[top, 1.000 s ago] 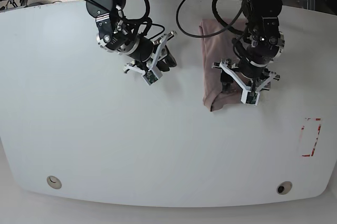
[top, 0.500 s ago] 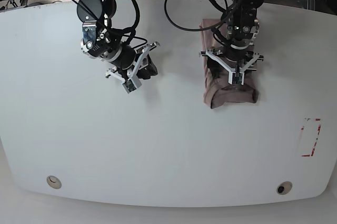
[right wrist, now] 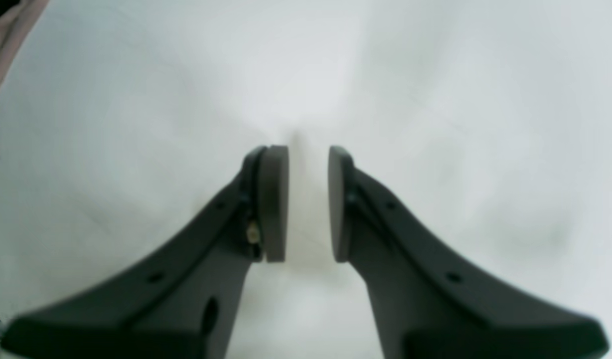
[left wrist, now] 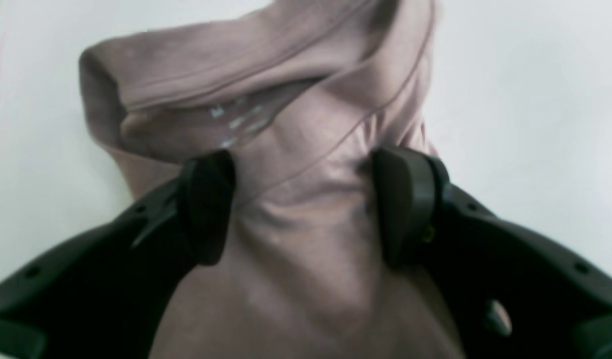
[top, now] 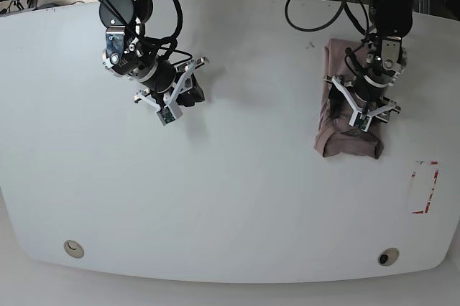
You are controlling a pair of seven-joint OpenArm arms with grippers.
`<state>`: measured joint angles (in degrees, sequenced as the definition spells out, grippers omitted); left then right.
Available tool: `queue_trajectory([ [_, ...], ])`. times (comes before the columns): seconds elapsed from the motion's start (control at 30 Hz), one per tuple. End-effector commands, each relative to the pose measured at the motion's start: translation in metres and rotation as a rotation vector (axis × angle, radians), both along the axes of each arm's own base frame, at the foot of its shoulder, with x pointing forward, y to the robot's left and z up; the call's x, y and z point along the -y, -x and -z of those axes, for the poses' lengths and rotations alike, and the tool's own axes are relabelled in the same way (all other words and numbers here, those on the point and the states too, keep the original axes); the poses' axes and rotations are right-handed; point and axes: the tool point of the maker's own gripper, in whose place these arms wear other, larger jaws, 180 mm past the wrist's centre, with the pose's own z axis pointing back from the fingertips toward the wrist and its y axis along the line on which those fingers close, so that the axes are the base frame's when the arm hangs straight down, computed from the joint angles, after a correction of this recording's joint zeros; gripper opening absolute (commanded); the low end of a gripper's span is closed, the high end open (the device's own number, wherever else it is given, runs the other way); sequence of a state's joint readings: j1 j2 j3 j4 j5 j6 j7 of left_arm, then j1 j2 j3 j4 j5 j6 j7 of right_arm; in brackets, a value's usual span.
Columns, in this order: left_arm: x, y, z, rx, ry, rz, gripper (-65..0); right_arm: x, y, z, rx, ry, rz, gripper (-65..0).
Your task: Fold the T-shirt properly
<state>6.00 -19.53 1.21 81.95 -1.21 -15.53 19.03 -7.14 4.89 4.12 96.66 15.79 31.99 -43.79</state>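
Left end effector [top: 363,113] straddles the folded T-shirt [top: 348,141] with pads wide, cloth bunched and gripped between them. Folding looks done; I judge this a final placing or tidying, moving the shirt to the right. Right end effector [right wrist: 308,204], narrowly parted and empty, hovers over bare counter [top: 230,198]. The shirt lies toward the counter's right, with open room around.

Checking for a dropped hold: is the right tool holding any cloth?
No. The right tool has only bare white table between its slightly parted pads.
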Motion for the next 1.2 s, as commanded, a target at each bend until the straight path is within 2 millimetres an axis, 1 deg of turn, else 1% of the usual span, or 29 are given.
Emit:
queue_trajectory([
  [0.0, -0.069, 0.025, 0.025, -0.191, -0.203, -0.016, -24.6, 0.000, -0.008, -0.013, 0.049, -0.017, -0.002, -52.0],
  [0.03, -0.082, 0.023, 0.025, -0.210, -0.223, -0.011, -24.6, 0.000, -0.009, -0.013, 0.050, -0.017, -0.002, -52.0],
  [0.07, -0.102, 0.019, 0.022, -0.233, -0.254, -0.008, -24.6, 0.000, -0.008, -0.014, 0.053, -0.017, -0.003, -52.0],
  [0.13, -0.127, 0.020, 0.022, -0.270, -0.281, -0.019, -24.6, 0.000, -0.007, -0.013, 0.050, -0.017, -0.003, -52.0],
  [0.2, -0.169, 0.022, 0.016, -0.308, -0.308, -0.074, -24.6, -0.002, -0.006, -0.014, 0.054, -0.017, -0.018, -52.0],
  [0.23, -0.186, 0.024, 0.012, -0.322, -0.309, -0.101, -24.6, -0.003, -0.005, -0.014, 0.057, -0.016, -0.031, -52.0],
  [0.3, -0.205, 0.025, 0.006, -0.331, -0.296, -0.130, -24.6, -0.004, -0.004, -0.014, 0.061, -0.015, -0.048, -52.0],
  [0.37, -0.226, 0.025, -0.006, -0.332, -0.272, -0.148, -24.6, -0.005, -0.004, -0.014, 0.063, -0.015, -0.058, -52.0],
  [0.5, -0.254, 0.032, -0.023, -0.343, -0.269, -0.162, -24.7, -0.005, -0.002, -0.014, 0.060, -0.015, -0.060, -52.0],
  [0.53, -0.258, 0.033, -0.027, -0.340, -0.270, -0.164, -24.7, -0.005, -0.002, -0.013, 0.059, -0.014, -0.060, -52.0],
  [0.67, -0.262, 0.035, -0.035, -0.332, -0.243, -0.169, -24.7, -0.001, -0.003, -0.014, 0.063, -0.002, -0.062, -52.0],
  [0.7, -0.266, 0.033, -0.039, -0.315, -0.237, -0.186, -24.7, -0.001, -0.003, -0.014, 0.064, -0.002, -0.062, -52.0],
  [0.73, -0.270, 0.030, -0.049, -0.286, -0.237, -0.200, -24.7, -0.001, -0.005, -0.015, 0.068, -0.001, -0.062, -52.0],
  [0.77, -0.271, 0.025, -0.059, -0.252, -0.243, -0.205, -24.7, 0.000, -0.005, -0.015, 0.069, 0.000, -0.063, -52.0],
  [0.83, -0.266, 0.005, -0.093, -0.149, -0.279, -0.189, -24.7, 0.002, -0.007, -0.016, 0.077, 0.008, -0.062, -52.0],
  [0.87, -0.261, 0.000, -0.102, -0.128, -0.299, -0.174, -24.7, 0.002, -0.008, -0.018, 0.081, 0.010, -0.063, -52.0],
  [0.9, -0.252, -0.003, -0.106, -0.117, -0.314, -0.152, -24.7, 0.002, -0.011, -0.023, 0.097, 0.014, -0.061, -52.0],
  [0.93, -0.238, -0.006, -0.106, -0.102, -0.319, -0.126, -24.7, 0.005, -0.013, -0.026, 0.109, 0.024, -0.062, -52.0],
  [0.97, -0.223, -0.012, -0.111, -0.069, -0.323, -0.096, -24.7, 0.009, -0.016, -0.029, 0.119, 0.037, -0.064, -52.0],
  [1.03, -0.187, -0.025, -0.118, -0.001, -0.308, -0.037, -24.7, 0.012, -0.019, -0.031, 0.128, 0.049, -0.066, -52.0],
  [1.07, -0.169, -0.029, -0.115, 0.018, -0.290, -0.010, -24.7, 0.013, -0.022, -0.035, 0.139, 0.049, -0.065, -52.0],
  [1.17, -0.133, -0.044, -0.121, 0.104, -0.260, -0.013, -24.7, 0.016, -0.025, -0.037, 0.147, 0.058, -0.061, -52.0],
])
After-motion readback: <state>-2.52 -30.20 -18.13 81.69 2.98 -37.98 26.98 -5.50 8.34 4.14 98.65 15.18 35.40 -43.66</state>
